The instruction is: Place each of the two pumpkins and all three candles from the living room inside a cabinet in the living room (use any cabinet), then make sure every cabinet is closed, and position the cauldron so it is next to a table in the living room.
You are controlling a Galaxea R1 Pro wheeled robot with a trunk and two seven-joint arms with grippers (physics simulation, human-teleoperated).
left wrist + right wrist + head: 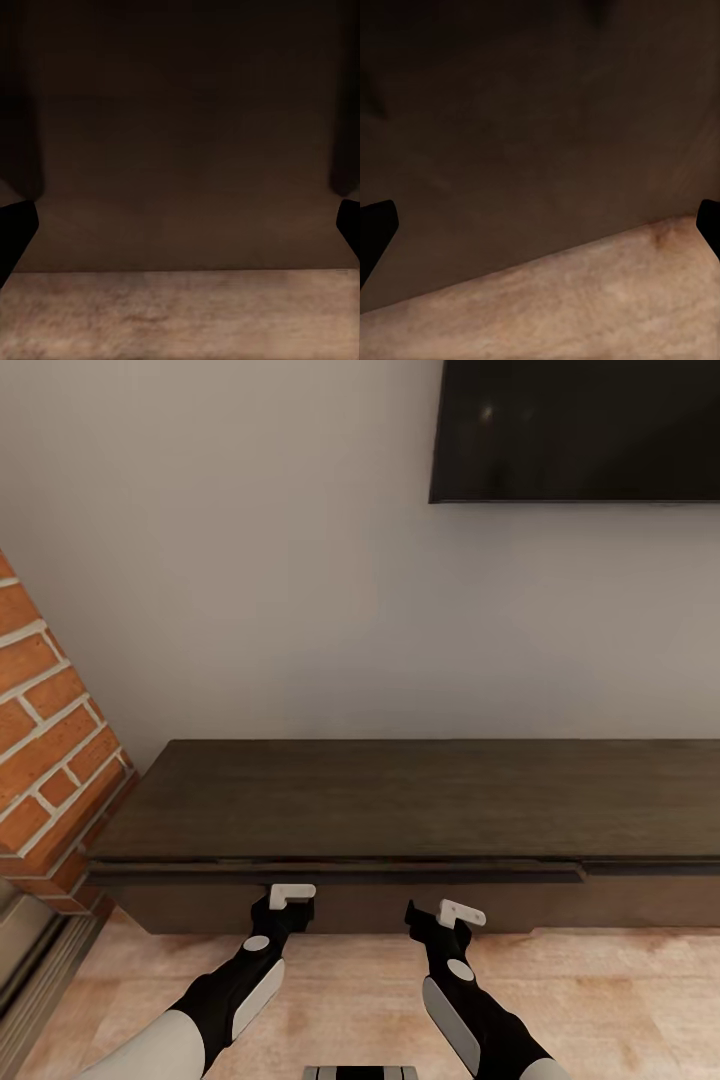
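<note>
Both claws are held spread wide and empty, the left claw [285,901] and right claw [447,916] just before the front face of the cabinet [400,800] (left front appears slightly open), low above the wooden floor [620,1000].

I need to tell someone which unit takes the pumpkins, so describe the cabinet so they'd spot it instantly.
Start at the black TV on the pale wall. Directly beneath it, on the wood floor, runs the cabinet: long, low, dark brown wood grain with flat, handleless fronts, unlike the red brick column at its left end.
</note>
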